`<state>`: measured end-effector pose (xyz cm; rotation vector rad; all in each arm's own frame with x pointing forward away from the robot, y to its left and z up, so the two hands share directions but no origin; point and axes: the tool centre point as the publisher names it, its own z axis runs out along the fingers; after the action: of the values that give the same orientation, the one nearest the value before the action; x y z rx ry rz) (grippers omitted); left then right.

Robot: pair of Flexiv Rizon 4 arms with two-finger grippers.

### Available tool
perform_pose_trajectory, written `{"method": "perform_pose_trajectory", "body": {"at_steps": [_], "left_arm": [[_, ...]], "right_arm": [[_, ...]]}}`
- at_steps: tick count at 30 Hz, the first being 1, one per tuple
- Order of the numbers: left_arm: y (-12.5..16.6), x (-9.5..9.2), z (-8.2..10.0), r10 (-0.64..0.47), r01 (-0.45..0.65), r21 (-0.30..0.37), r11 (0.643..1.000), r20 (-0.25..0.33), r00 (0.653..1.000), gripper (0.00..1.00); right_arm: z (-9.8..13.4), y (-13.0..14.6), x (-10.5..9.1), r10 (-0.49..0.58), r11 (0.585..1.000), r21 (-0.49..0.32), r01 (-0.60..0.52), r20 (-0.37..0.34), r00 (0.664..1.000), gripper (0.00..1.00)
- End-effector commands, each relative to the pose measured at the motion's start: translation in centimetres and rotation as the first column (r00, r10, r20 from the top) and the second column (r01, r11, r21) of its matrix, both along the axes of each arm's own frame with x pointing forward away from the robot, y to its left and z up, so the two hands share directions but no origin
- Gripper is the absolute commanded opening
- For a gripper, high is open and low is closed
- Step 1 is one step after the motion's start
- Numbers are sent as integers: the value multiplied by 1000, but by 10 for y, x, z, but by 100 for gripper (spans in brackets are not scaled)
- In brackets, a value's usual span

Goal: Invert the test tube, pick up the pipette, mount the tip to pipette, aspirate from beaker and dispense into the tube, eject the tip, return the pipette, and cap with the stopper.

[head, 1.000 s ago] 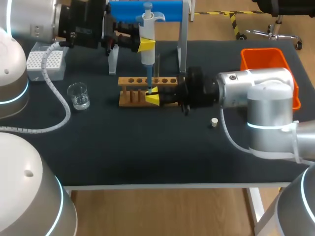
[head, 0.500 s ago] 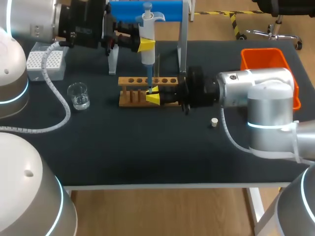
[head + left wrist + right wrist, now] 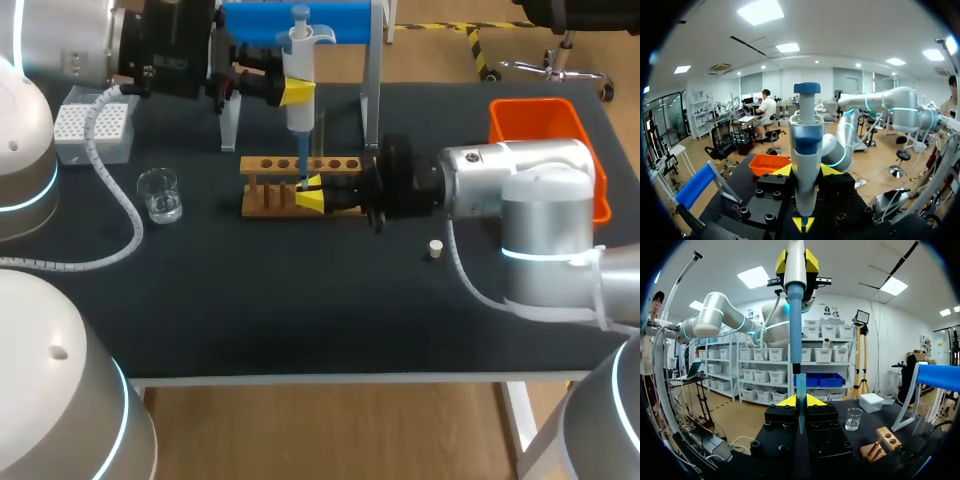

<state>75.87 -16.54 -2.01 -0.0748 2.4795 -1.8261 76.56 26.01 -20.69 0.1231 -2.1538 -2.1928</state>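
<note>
While the left gripper (image 3: pixel 297 92) pinches the pipette (image 3: pixel 299 60) upright above the rack (image 3: pixel 268 200) and the right gripper (image 3: pixel 310 196) clamps the plastic tip at its lower end, a slight sideways drift could knock the tip out of line with the pipette.

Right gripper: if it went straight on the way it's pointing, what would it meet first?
Probably the beaker. It stands ahead of the right gripper, slightly to one side, and the wooden rack lies nearer but beside that line. Depth is unclear, so the gripper might slip past the beaker.
</note>
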Motion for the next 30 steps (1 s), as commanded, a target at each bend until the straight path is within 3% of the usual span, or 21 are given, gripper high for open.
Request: {"method": "perform_pose_trajectory", "body": {"at_steps": [1,30], "left_arm": [[0,1,-1,-3,3,2,1000,-1,1000,0],[0,1,-1,-3,3,2,1000,-1,1000,0]], "right_arm": [[2,1,2,24,1000,-10,-24,14,1000,0],[13,2,4,56,998,-23,-54,57,997,0]]}}
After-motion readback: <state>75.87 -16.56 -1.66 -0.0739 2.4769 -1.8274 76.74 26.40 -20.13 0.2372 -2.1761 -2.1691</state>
